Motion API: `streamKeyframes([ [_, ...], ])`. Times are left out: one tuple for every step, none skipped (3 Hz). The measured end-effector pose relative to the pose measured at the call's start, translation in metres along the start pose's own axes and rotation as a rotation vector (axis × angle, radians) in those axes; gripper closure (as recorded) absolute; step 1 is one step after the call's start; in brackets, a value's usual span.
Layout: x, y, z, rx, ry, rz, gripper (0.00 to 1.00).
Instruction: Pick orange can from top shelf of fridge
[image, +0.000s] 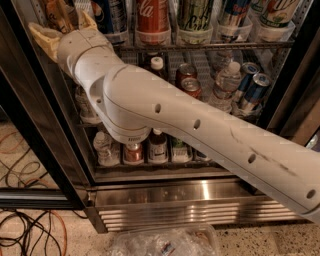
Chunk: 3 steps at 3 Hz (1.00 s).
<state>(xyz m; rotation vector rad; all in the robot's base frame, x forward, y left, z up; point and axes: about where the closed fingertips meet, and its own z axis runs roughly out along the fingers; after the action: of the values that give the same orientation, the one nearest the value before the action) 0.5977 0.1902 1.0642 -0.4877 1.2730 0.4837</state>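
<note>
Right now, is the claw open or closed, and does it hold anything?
Claw: open at the top shelf, its fingers spread on either side of the orange can, not yet closed on it.

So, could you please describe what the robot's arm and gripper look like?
The arm is a thick, rounded off-white shell with small dark holes in a row and faint scuffs. Its gripper, up at the left of the top shelf of the fridge, is pale yellow-tan.
</note>
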Motion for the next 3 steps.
streamKeyframes([
  [-0.006,-0.012,0.008,0.029,-0.032,-0.015,0.39],
  [-0.006,-0.012,0.008,0.029,-0.032,-0.015,0.39],
  [0.005,-0.016,0.007,0.045,-0.013,-0.003,0.39],
])
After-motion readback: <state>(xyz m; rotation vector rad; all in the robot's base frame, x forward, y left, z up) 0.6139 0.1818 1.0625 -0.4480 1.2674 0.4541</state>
